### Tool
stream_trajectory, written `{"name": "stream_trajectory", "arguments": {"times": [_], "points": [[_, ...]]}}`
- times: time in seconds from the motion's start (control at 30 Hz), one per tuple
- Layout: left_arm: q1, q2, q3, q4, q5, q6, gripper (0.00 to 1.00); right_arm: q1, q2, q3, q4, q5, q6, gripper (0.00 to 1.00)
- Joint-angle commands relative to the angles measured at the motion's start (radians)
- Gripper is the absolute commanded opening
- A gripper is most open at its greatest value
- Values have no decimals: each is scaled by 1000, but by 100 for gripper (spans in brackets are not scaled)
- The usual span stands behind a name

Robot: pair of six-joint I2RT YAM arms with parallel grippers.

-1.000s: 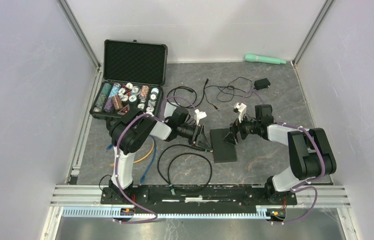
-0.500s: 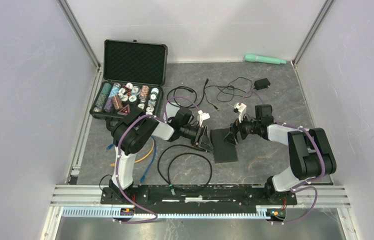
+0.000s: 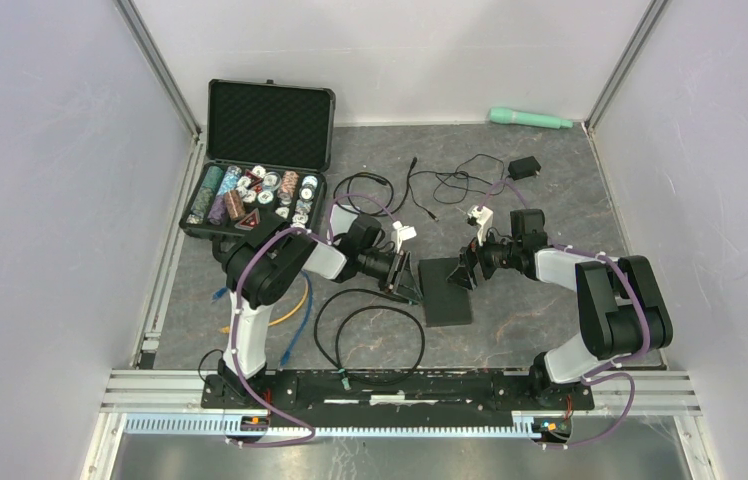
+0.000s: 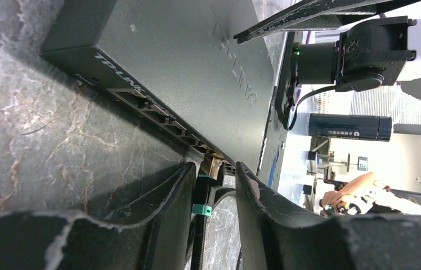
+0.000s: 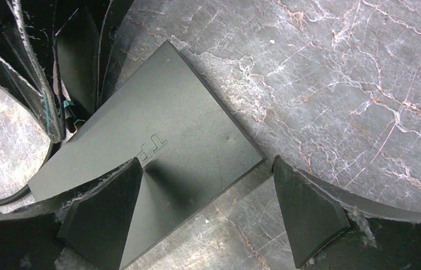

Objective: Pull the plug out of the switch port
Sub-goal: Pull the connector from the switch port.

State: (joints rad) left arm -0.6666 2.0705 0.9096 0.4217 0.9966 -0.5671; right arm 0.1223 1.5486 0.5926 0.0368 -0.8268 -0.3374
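Plainly, nothing is pulled yet. From the top view, the TP-Link network switch [image 3: 448, 295] lies flat on the bench [image 3: 550, 180] between my two arms. My left end effector [image 3: 408, 283] sits at its left edge, where the black cable [image 3: 370, 330] loops away toward the near side, and my right end effector [image 3: 462, 272] is at its far right corner. The plug itself is too small to make out from up there. In my left wrist view the plug [image 4: 211, 169] is seated in a port near the end of the row, its boot and green band [image 4: 201, 210] trailing back between my fingers [image 4: 157, 197]. My left end effector [image 4: 215, 179] is narrowed to a slim gap straddling the boot. One side looks to be against it, but a sliver of space shows on the other, so I judge it not yet clamped. In my right wrist view my right end effector [image 5: 207, 163] is spread wide and holds nothing. One finger [image 5: 107, 214] lies over the switch [image 5: 157, 152] lid by the lettering, and the other is off its edge above bare bench. As I read it, the bracing and approach are done. What is left is closing on the plug, freeing its latch and drawing it straight out.
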Motion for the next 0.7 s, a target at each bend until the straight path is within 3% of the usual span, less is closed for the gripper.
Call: {"name": "stream_trajectory", "arguments": {"times": [0.0,0.33,0.67], "points": [[8,84,-57,-176,-147,130,40,-4,33,-11,-113,54,6,94],[9,76,-46,-211,-181,124,25,-6,37,-9,-111,52,6,94],[-10,31,46,-520,-386,99,7,-6,38,-7,-109,57,9,94]]}}
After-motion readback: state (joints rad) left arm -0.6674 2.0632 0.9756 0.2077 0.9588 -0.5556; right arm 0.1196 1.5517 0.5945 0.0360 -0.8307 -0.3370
